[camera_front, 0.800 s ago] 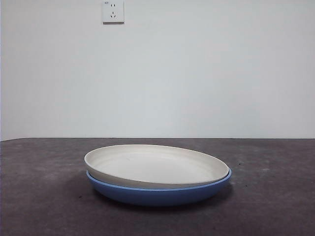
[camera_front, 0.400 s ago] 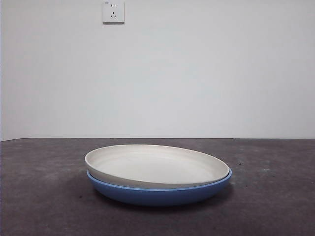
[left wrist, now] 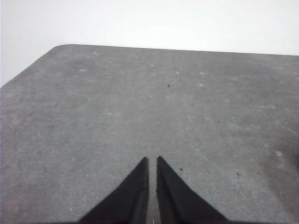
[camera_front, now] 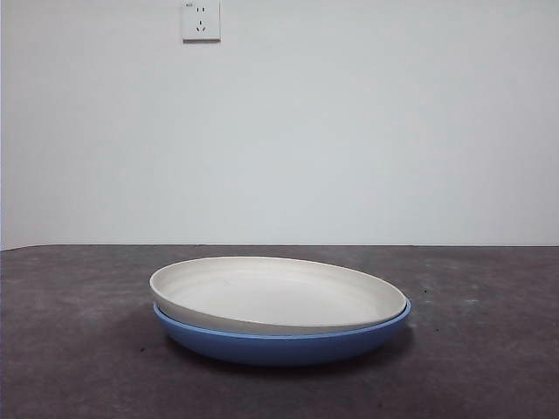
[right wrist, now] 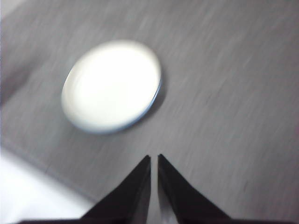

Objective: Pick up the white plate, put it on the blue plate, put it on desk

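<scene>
The white plate point(camera_front: 278, 293) rests nested inside the blue plate point(camera_front: 279, 344) at the middle of the desk point(camera_front: 70, 349). The right wrist view is motion-blurred; it shows the white plate point(right wrist: 112, 85) from high above, with a thin blue rim point(right wrist: 156, 98) of the blue plate along one side. My right gripper point(right wrist: 154, 157) hangs shut well above and apart from the plates, holding nothing. My left gripper point(left wrist: 152, 159) is shut over bare desk point(left wrist: 140, 107), with no plate in its view. Neither arm shows in the front view.
A white wall with a power socket point(camera_front: 201, 20) stands behind the desk. The desk's edge point(right wrist: 42, 161) and a pale floor area lie near the plates in the right wrist view. A rounded desk corner point(left wrist: 58, 46) shows in the left wrist view.
</scene>
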You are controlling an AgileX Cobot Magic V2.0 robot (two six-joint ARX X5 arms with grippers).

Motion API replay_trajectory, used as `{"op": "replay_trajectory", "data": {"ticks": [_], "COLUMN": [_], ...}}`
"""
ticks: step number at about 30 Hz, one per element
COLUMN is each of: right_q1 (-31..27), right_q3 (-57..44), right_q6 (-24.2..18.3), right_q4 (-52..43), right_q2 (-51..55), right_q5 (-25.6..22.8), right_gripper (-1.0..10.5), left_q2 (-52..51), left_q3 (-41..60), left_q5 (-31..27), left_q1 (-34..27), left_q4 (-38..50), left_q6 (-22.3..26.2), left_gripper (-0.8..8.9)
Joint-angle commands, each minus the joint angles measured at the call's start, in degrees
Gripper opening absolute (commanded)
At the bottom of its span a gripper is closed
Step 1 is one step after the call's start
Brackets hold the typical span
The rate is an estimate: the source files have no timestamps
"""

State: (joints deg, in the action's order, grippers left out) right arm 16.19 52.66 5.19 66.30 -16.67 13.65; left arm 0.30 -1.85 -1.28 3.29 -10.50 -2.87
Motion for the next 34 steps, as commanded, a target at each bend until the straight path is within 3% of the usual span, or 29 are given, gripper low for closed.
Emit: {"op": "replay_trajectory", "data": {"ticks": [1,6,9,12,16,25,34], "right_q1": [-3.0,-9.4,-12.1,-14.5,-16.7,-17.6,-17.6], "right_q3": [-3.6,-16.9,-25.9,-35.1,-43.1,-51.7,-52.1], "right_q6": [-1.8,-3.9,-6.3,-7.8,-7.6,-7.6,-7.7], "right_q4": [-11.7,-40.9,-53.3,-61.1,-62.4,-60.9,-56.0], "right_q2": [0.0,1.0,3.7,8.5,14.5,16.4,16.4], "right_q5": [-0.2,-0.3,-0.9,-5.4,-11.0,-11.1,-12.5], "right_gripper": [0.2,0.2,0.2,0.2,0.2,0.2,0.2], "left_q2": [-0.1,-0.1,-0.1,-0.1,-0.1,-0.1,-0.1], "left_q3": [1.2,1.2,1.2,1.2,1.2,1.2,1.2], "left_q5": [-0.3,-0.3,-0.3,-0.3,-0.3,-0.3,-0.3], "left_q1": [0.1,0.1,0.1,0.1,0.1,0.1,0.1], "left_q4": [-0.2,-0.2,-0.2,-0.2,-0.2,-0.2,-0.2], "left_q6": [0.3,0.3,0.3,0.3,0.3,0.3,0.3], "left_gripper": [0.28,0.28,0.28,0.28,0.28,0.28,0.28]}}
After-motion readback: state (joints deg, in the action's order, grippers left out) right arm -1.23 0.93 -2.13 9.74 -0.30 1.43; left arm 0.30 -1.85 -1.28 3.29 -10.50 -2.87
